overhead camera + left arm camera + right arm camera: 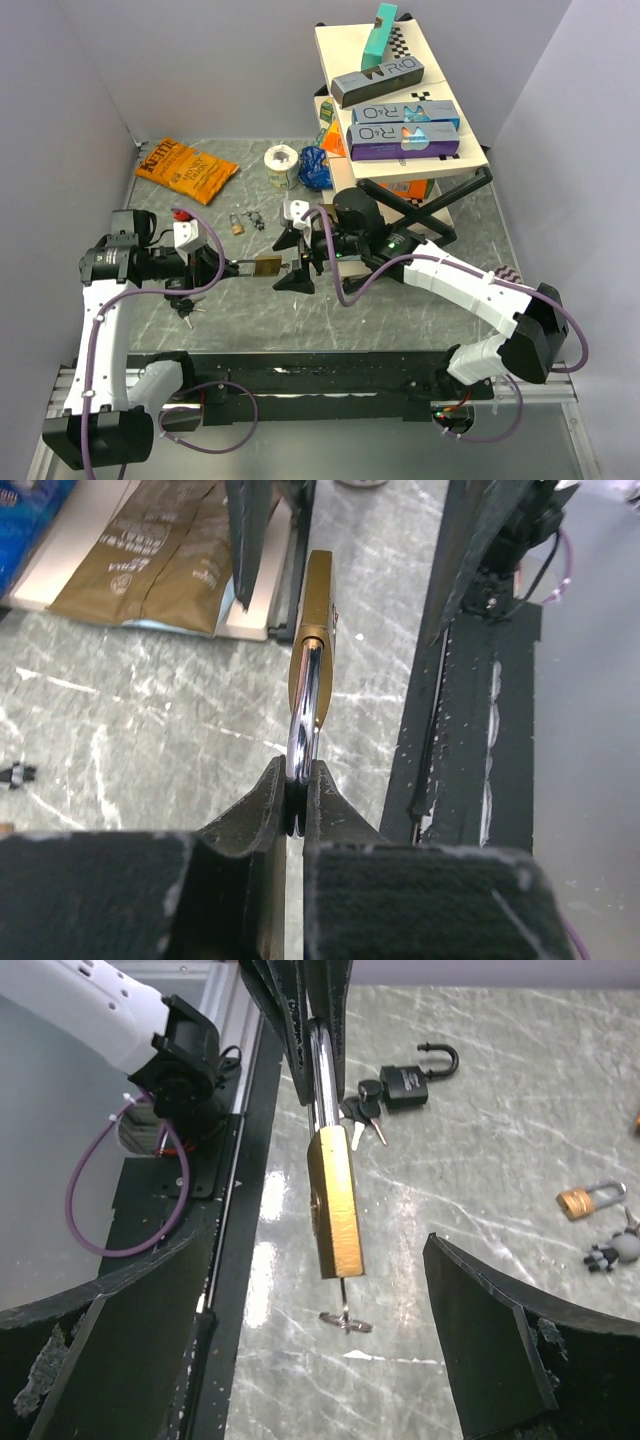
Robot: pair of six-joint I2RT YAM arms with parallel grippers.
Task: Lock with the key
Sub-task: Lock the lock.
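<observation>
Left pincer (pixel 298 788) is clamped tight on the shackle of the brass padlock (pixel 335 1200), held above the desk (pixel 300 330). Right pincer (pixel 318 1250) gapes wide and empty, flanking the inserted key (pixel 345 1318). Judged step: reaching for the key. Next: close on it, then turn.

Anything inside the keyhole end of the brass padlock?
A small silver key sticks out of the bottom of the rectangular brass padlock. Its blade is covered by the lock body, so how deep it sits cannot be seen.

Bright, even overhead light with glare on the marble table (pixel 480 1210); near tool fingers blurred.
</observation>
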